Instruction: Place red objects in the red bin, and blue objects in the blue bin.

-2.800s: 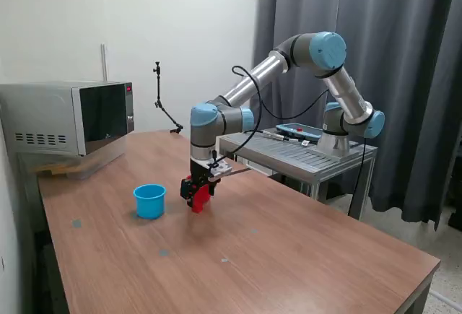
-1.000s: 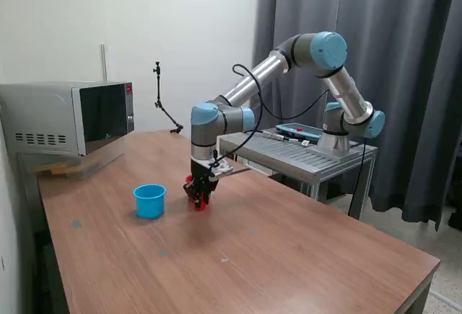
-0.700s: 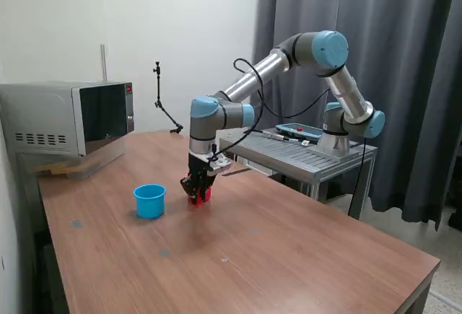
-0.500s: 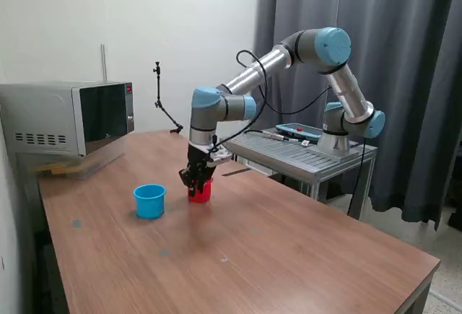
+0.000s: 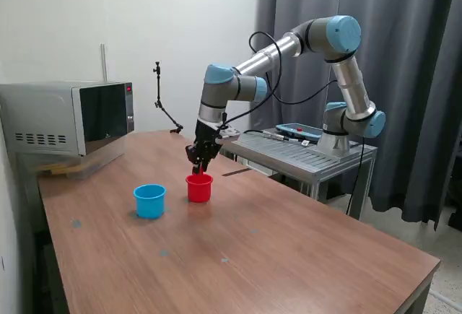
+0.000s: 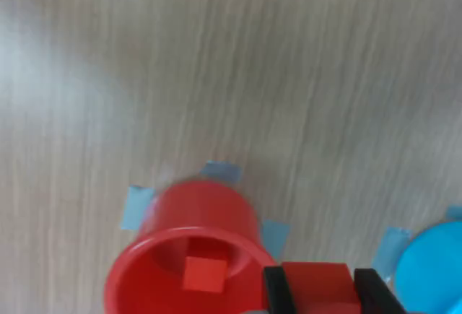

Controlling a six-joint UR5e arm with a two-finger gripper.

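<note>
Red cube (image 6: 318, 284), plain and matte with square faces, sits clamped between the two black fingers (image 6: 275, 290) of the pincer (image 6: 318, 289), which is clenched on it from both sides. Just beside it stands the red bin (image 6: 189, 256), a small round cup with a rolled rim and slightly tapered wall, upright on the bench (image 6: 289, 76). A second red cube (image 6: 203, 273) lies flat on the bin's floor, a shade lighter than the wall around it. Pale blue tape marks (image 6: 136, 206) stick to the wood around the bin's base. At the edge of the wrist view a curved slice of the blue bin (image 6: 429, 271) shows, sky-blue and smooth.

In the exterior view the red bin (image 5: 199, 188) stands on the bench (image 5: 289, 256) with the blue bin (image 5: 149, 201) near it, toward the exterior view's left, the two apart. The pincer (image 5: 200, 165) hangs just above the red bin's rim, fingertips pointing down. Farther back a microwave (image 5: 68, 118) sits at the bench's far corner on the exterior view's left, and a metal cart (image 5: 303, 151) carries the arm's base in front of a dark curtain (image 5: 404, 61).
</note>
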